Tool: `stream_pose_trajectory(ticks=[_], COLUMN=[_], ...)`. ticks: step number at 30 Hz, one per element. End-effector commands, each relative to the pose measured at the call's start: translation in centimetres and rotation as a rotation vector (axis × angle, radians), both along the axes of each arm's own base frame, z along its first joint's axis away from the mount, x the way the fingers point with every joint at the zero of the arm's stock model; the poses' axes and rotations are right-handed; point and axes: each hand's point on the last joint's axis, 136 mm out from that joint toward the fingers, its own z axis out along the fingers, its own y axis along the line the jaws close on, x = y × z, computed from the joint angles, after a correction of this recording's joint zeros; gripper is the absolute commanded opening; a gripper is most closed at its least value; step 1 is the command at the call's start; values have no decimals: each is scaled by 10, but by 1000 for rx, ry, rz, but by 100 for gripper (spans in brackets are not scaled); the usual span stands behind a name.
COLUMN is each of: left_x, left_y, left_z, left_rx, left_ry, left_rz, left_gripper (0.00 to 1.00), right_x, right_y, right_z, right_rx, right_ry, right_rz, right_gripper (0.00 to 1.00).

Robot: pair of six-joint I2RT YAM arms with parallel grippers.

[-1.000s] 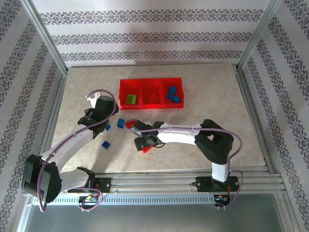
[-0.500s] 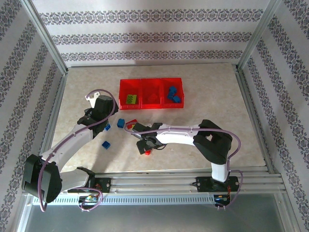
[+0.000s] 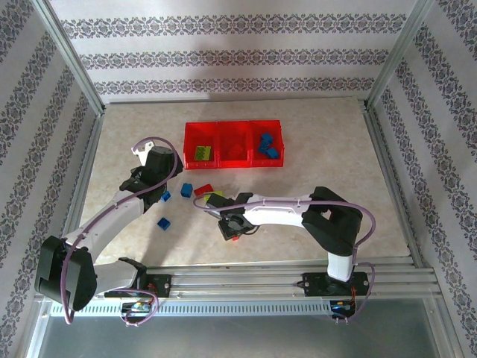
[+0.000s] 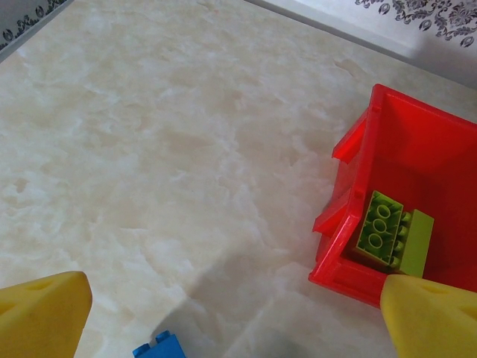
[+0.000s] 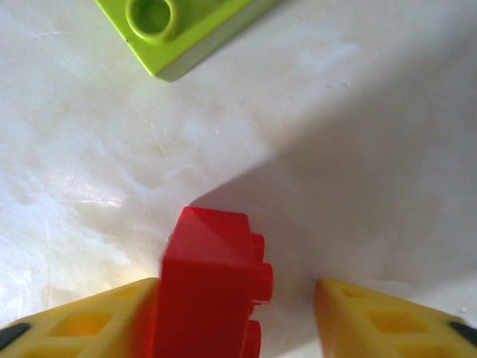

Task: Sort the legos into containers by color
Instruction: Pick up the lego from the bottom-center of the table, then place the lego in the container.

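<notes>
Between fingers of the right gripper (image 5: 235, 300), red lego (image 5: 209, 277) against one.

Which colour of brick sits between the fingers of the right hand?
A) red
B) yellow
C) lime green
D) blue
A: in the right wrist view a red brick sits between the yellow fingers of the right hand, while the lime green brick lies apart, beyond the fingertips.
</notes>
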Motion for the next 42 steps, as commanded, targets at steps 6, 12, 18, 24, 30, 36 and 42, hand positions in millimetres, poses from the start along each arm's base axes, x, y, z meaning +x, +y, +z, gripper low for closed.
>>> stream_pose_trajectory(ticks=[6, 12, 18, 24, 30, 36, 42], left_x=[5, 2, -4, -13, -24, -33, -36], left_y=[5, 7, 11, 14, 19, 24, 25], left_z=[4, 7, 12, 11, 12, 13, 15], left_rx=[-27, -25, -22, -26, -12, -16, -12], left_ry=[-27, -27, -38, -37, -24, -38, -35], left_rz=[24, 27, 31, 31, 38, 49, 42], left_gripper=[100, 100, 100, 100, 100, 100, 100], right_x=[-8, 3, 41, 107, 167, 218, 263], right_y=[-2, -2, -12, -20, -24, -19, -12], right_z=[11, 29, 67, 117, 154, 165, 159], right_rx=[18, 27, 72, 126, 141, 182, 174], right_ry=[3, -55, -179, -341, -460, -496, -542], right_rz=[28, 39, 15, -17, -32, -65, -68], right_gripper=[28, 14, 12, 13, 15, 15, 15])
